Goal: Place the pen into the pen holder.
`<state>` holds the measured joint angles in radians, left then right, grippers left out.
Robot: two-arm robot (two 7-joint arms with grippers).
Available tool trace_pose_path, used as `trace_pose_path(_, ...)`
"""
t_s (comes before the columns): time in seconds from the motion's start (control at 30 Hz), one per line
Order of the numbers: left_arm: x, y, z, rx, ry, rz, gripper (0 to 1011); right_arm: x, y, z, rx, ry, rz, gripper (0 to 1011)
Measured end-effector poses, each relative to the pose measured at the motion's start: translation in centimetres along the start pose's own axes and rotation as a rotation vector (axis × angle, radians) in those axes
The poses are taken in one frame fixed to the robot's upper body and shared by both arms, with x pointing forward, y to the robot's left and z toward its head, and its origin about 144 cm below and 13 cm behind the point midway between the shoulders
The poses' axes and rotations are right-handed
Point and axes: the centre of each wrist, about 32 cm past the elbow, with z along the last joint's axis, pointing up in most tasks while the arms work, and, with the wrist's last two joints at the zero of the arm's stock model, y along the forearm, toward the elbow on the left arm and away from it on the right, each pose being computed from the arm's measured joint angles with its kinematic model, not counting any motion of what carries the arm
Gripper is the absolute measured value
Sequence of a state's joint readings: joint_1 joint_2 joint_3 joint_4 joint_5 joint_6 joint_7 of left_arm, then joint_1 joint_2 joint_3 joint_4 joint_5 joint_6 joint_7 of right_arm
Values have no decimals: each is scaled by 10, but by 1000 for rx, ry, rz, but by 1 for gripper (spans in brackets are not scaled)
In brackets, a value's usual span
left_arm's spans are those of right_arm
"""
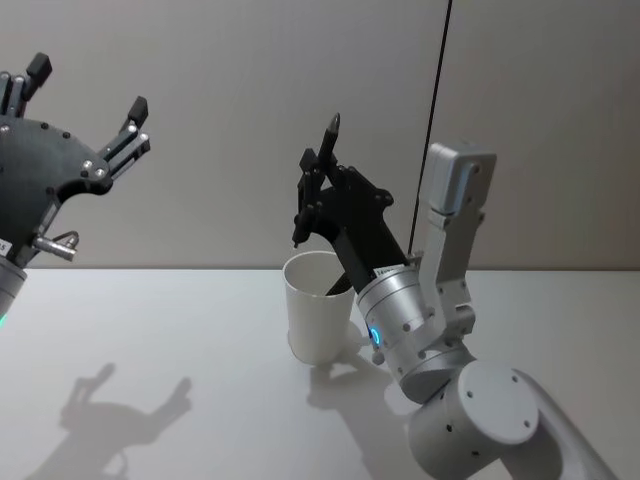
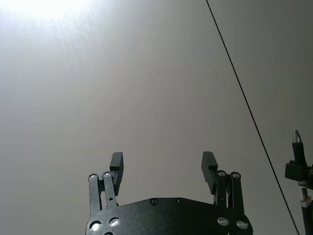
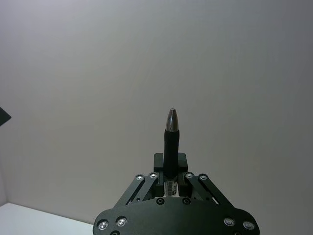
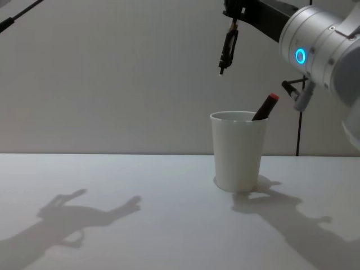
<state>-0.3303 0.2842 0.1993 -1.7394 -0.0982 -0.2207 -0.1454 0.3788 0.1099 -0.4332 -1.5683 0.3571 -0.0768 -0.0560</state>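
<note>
Right gripper [image 1: 312, 190] jaws clamp pen [image 3: 171, 142] above pen holder [image 4: 238, 151] | left gripper [image 2: 162, 167] jaws wide

No text, brand or number can be read; a small white label on the right arm's wrist [image 1: 385, 271] is too small to read

the pen holder [image 4: 238, 151] looks like matt white paper, smooth-walled with a rolled rim. the pen [image 3: 171, 147] has a matt black barrel and a glossy metallic tip; a second pen [image 4: 265, 107] in the cup wears a red cap. the right gripper [image 3: 170, 169] is matt black plastic with bright screw heads — as is the left gripper [image 2: 163, 169]. the bench [image 4: 112, 225] is smooth, pale, faintly sheened.
</note>
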Motion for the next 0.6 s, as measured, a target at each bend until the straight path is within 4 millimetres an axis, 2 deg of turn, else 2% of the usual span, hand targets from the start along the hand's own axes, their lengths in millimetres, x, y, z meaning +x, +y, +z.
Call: trace_pose_path(0.6, 2, 0, 1, 0, -15, 13, 1003, 7, 4, -4, -30, -105, -64, 144)
